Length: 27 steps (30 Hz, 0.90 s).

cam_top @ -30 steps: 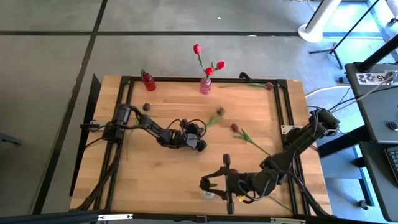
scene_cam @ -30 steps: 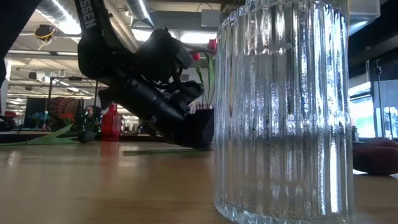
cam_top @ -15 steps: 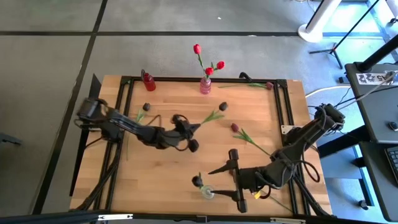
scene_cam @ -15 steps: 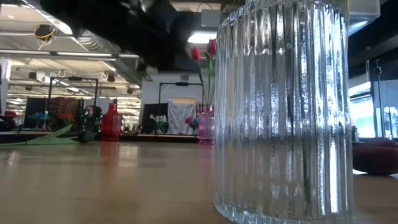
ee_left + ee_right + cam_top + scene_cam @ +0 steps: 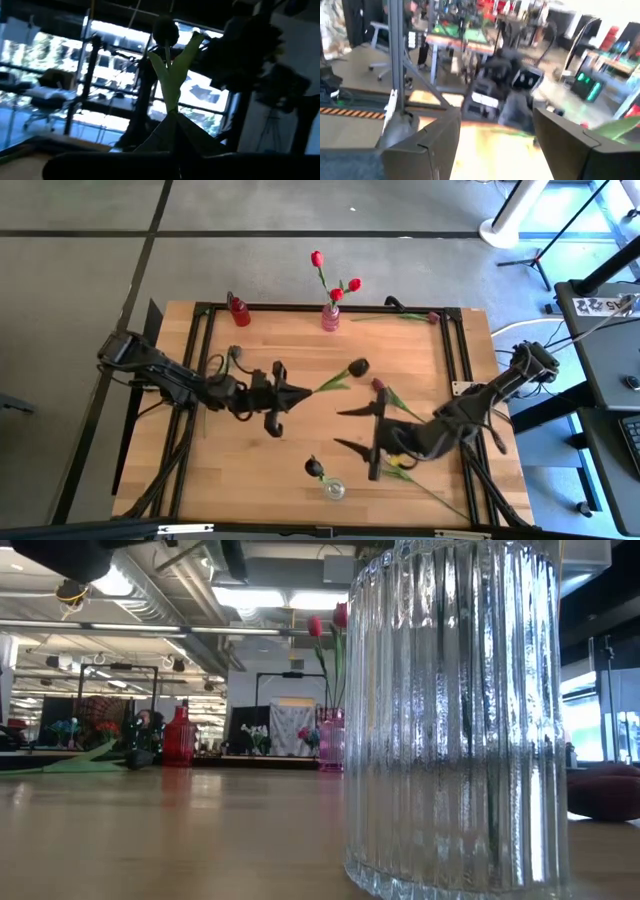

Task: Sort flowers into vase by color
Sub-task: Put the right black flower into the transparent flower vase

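Observation:
My left gripper [image 5: 287, 393] is above the table's middle left, shut on a near-black tulip [image 5: 340, 377] whose head [image 5: 358, 366] points toward the table's right. My right gripper [image 5: 352, 430] hovers open at the middle right, its fingers pointing left, touching nothing. A clear ribbed vase [image 5: 333, 490] stands near the near edge with one dark tulip [image 5: 315, 468] in it. A pink vase [image 5: 330, 318] at the far edge holds red tulips [image 5: 337, 285]. A maroon tulip [image 5: 380, 386] lies flat on the table beside the right gripper. My left gripper pinches the tulip's stem just below the leaves [image 5: 171, 119] between the two fingers. The fingers come level from the table's left, along the stem. The tulip is lifted clear and sticks out past the fingertips, head [image 5: 165, 30] farthest away and leaves spread.
A red vase [image 5: 239, 310] stands at the far left. Another tulip [image 5: 405, 317] lies along the far edge, a dark bud [image 5: 233, 350] on the left, and a green stem [image 5: 420, 485] under the right arm. A black frame rail [image 5: 450, 350] edges the table.
My left gripper has risen from the table and drawn back toward the left edge, carrying the near-black tulip, now lifted clear. My right gripper has moved away from the clear vase toward the far edge; a dark tulip stands in that vase, free of it.

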Motion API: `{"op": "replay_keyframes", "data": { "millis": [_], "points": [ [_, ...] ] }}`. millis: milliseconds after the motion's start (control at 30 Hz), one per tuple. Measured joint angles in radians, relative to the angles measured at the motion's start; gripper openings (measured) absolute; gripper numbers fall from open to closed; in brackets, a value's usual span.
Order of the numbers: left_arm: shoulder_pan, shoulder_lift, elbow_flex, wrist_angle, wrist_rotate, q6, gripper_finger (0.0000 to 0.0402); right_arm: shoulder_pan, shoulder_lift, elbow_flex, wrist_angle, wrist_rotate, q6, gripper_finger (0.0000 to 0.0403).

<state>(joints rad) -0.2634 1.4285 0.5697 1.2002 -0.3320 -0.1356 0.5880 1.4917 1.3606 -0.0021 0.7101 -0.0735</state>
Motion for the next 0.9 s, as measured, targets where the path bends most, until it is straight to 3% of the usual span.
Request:
{"op": "replay_keyframes", "data": {
  "millis": [167, 333, 600, 733, 900],
  "points": [
    [-0.013, 0.066, 0.0, 0.211, 0.125, 0.005, 0.0, -0.059, 0.015, -0.048, -0.011, 0.03, 0.099, 0.025],
    [-0.028, 0.103, 0.0, 0.34, 0.187, 0.063, 0.0, -0.099, 0.018, -0.088, 0.155, 0.045, 0.125, 0.025],
    [-0.018, 0.103, 0.0, 0.344, 0.196, 0.089, 0.0, -0.185, 0.017, -0.089, 0.342, -0.17, 0.068, 0.024],
    [-0.018, 0.103, 0.001, 0.335, 0.196, 0.098, 0.0, -0.232, 0.028, -0.088, 0.373, -0.343, 0.069, 0.0202],
    [-0.018, 0.103, 0.001, 0.282, 0.185, 0.13, 0.0, -0.257, 0.045, -0.089, 0.39, -0.382, 0.087, 0.011]
  ]
}}
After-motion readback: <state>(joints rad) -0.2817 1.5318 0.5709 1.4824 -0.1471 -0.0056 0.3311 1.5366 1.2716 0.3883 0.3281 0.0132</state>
